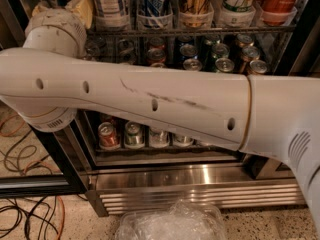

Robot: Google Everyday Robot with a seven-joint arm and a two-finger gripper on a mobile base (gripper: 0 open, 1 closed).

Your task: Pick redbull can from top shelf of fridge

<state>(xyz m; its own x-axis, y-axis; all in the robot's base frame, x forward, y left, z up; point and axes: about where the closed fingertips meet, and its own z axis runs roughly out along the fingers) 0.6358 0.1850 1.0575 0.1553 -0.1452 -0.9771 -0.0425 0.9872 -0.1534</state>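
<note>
Top shelf (200, 30): five tall cans (107, 1), each in a plastic cup (152, 21). Next level down: at least eight short-can lids (225, 64) show above the arm (150, 104), with more hidden behind it. Lowest level: four short cans (134, 134). One clear plastic container (170, 224), near. Tool: mostly hidden.
</note>
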